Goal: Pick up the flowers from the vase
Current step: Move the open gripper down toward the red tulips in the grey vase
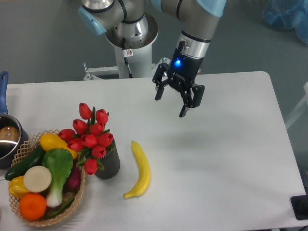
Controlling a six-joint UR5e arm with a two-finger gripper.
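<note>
While the flowers [90,139] stand in the vase [109,164], nothing of the lift has begun, so we judge the step in hand to be the approach.

Flowers: a bunch of red tulip buds at the left of the table [226,159], spreading wider than the vase mouth and leaning toward the basket [29,149].
Vase: short, dark and ribbed, upright, touching or just beside the basket rim; we cannot tell which.
Neighbours: a banana [138,170] lies just to the right of the vase; the basket of produce sits to its left, and a pot [6,139] with a blue handle is at the table's left edge.
Gripper [169,103]: fingers spread and empty, held above the table well apart from the flowers, up and to the right of them.
Approach: we would come down from above and over the banana side, away from the basket.
Grasp: we would close low on the gathered stems or leaves, not on the buds, which look easy to crush.
Lift: we would pull straight up along the vase axis.
Risk: a slanted pull could tip the vase onto the banana or drag it along.
</note>
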